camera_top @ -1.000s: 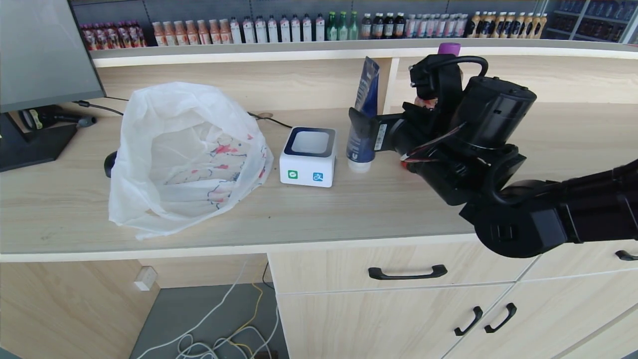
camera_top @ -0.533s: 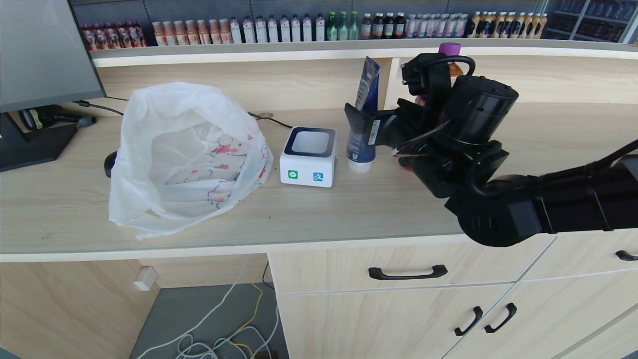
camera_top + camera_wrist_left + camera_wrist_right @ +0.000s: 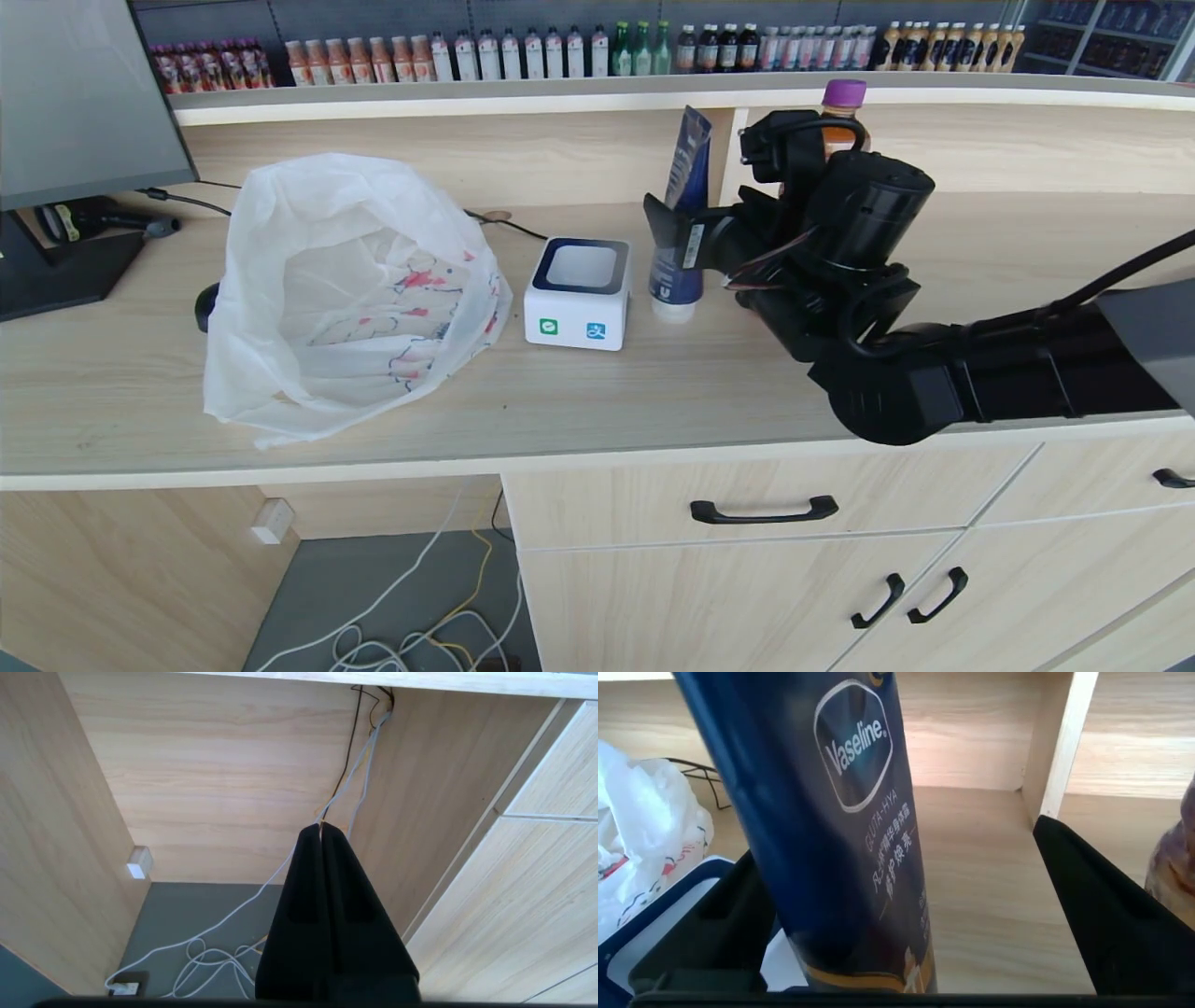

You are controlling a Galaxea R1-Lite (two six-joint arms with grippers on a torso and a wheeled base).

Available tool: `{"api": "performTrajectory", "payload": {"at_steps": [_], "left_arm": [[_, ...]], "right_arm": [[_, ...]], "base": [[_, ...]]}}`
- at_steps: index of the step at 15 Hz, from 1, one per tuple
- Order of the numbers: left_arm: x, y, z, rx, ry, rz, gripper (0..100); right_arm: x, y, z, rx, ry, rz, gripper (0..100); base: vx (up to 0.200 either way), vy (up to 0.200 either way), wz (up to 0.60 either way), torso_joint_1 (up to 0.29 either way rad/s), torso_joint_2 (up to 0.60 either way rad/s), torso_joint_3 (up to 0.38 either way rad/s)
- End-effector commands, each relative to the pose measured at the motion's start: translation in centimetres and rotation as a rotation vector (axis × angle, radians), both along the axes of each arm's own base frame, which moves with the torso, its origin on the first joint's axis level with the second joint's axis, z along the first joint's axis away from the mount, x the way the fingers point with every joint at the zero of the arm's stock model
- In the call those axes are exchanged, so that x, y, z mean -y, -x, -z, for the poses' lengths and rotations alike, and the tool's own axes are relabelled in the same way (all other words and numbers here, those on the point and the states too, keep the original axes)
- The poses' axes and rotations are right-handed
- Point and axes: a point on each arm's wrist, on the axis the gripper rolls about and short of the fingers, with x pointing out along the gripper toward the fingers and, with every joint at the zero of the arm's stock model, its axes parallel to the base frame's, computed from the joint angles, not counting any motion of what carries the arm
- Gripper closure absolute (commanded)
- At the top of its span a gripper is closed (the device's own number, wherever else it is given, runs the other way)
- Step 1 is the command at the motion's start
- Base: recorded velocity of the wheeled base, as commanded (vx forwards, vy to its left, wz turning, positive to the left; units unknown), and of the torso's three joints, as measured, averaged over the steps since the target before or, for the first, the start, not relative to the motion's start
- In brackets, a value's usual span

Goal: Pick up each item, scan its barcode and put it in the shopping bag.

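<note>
Around the tube, right fingers apart

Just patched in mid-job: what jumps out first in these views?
The right gripper, jaws open around the upright dark-blue tube standing beside the white scanner on the counter. Left of the scanner, the white shopping bag sits with its mouth wide open.

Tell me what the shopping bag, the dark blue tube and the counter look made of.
Shopping bag: probably thin plastic film; white, translucent, crumpled, red and blue print showing through.
Tube: likely soft plastic; smooth dark blue skin, slight sheen, flat crimped top, white cap.
Counter: wood-look board, maybe laminate; pale, matt, straight grain lines.
</note>
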Motion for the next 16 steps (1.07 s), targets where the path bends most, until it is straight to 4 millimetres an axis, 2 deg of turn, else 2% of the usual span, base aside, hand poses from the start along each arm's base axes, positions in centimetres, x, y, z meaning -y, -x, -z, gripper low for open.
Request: {"api": "performTrajectory", "payload": {"at_steps": [1, 16], "left_arm": [[0.0, 0.0, 0.0, 0.0, 0.001, 0.0, 100], [0.0, 0.0, 0.0, 0.0, 0.001, 0.0, 100]], "right_arm": [[-0.2, -0.6, 0.5, -0.005, 0.004, 0.003, 0], [-0.5, -1.4, 2.3, -0.045, 0.017, 0.004, 0]], "base": [[0.0, 0.0, 0.0, 0.0, 0.0, 0.0], [0.0, 0.0, 0.0, 0.0, 0.0, 0.0]]}}
